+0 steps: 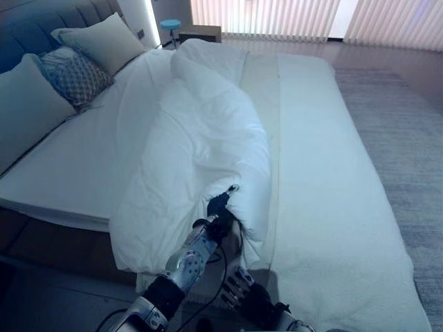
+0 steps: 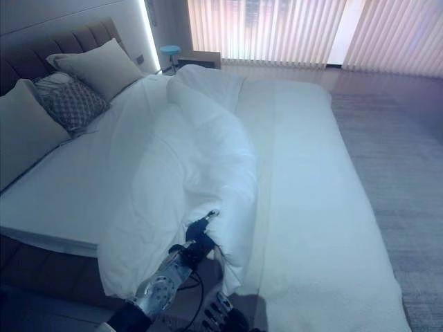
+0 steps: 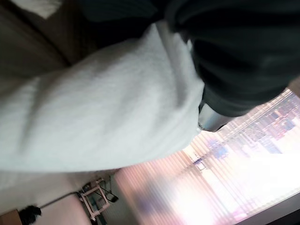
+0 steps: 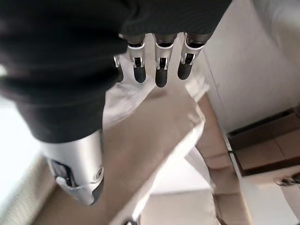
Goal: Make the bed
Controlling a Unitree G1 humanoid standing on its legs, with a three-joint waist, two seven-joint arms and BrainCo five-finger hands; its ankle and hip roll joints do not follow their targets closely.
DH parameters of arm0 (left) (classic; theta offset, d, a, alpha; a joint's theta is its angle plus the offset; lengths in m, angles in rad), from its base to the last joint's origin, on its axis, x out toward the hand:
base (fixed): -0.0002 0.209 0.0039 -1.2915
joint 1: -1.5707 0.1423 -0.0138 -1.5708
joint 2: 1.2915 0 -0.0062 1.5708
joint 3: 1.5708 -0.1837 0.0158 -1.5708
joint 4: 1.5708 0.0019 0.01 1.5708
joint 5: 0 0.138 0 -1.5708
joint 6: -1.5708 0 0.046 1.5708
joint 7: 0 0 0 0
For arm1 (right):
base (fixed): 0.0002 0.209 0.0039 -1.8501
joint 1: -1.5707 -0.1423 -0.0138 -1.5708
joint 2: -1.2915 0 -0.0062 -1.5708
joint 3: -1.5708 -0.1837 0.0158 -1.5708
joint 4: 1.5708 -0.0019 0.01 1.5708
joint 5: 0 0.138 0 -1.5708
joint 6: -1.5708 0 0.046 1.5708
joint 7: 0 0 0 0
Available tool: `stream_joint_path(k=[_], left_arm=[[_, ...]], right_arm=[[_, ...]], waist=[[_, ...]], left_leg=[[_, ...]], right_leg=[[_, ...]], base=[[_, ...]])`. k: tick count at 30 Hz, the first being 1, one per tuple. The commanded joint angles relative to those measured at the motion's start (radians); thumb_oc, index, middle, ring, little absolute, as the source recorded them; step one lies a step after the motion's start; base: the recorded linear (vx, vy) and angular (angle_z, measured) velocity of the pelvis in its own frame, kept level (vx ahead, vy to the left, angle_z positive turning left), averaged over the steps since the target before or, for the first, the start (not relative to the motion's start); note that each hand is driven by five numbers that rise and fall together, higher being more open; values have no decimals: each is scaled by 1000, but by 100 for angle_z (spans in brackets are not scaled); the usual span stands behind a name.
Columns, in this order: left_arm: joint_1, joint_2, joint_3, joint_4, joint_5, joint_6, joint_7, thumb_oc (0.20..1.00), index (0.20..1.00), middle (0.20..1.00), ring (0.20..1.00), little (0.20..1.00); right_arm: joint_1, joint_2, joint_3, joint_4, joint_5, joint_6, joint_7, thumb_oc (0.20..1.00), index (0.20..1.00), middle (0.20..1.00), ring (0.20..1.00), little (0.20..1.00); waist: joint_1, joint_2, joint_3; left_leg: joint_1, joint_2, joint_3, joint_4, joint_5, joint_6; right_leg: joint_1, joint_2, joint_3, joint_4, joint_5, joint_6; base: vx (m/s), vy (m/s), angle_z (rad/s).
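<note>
A white duvet (image 1: 201,138) lies bunched in a long ridge down the middle of the bed, its lower end hanging over the near side edge. My left hand (image 1: 219,207) reaches up at that lower end and is shut on a fold of the duvet; in the left wrist view the white cloth (image 3: 108,112) presses against the hand's dark cover (image 3: 234,61). My right hand (image 1: 241,285) hangs lower, by the bed's near side edge, with its fingers (image 4: 159,70) straight and nothing in them. The white sheet (image 1: 325,173) lies bare to the left of the ridge.
Three pillows lean at the headboard (image 1: 41,21): a plain one (image 1: 104,41), a patterned one (image 1: 76,76) and another plain one (image 1: 24,104). A grey rug (image 1: 401,124) lies right of the bed. A round stool (image 1: 169,26) and curtains (image 1: 277,17) stand beyond.
</note>
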Motion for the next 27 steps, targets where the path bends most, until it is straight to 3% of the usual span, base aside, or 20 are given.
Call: stream_joint_path(k=[1,8,17,27], left_arm=[[-85,-96,-78,-154,-58,-3,-100,200,200,200,200,200],[13,-61,-109,-239,-118,8,-99,200,200,200,200,200],[99,-14,-133,-331,-174,7,-90,200,200,200,200,200],[129,8,-65,-326,-161,-32,-60,200,200,200,200,200]], right_arm=[[-22,79,-14,-65,136,-58,19,1000,1000,1000,1000,1000],[-57,110,-109,-118,293,-185,16,1000,1000,1000,1000,1000],[-159,131,-280,-53,350,-343,-40,1000,1000,1000,1000,1000],[-184,126,-358,-40,350,-435,-83,1000,1000,1000,1000,1000]], waist=[[10,35,-15],[17,55,-10],[37,72,-5],[41,64,-11]], left_leg=[[-5,-62,35,0,-67,-14],[-12,-63,43,0,-70,-15],[-15,-71,40,0,-79,-8],[-4,-72,54,0,-93,5]], right_leg=[[16,32,38,4,10,22],[6,26,27,4,8,31],[7,17,19,4,5,35],[5,19,40,4,8,39]], base=[[54,4,0],[16,7,0],[22,12,1],[26,4,0]])
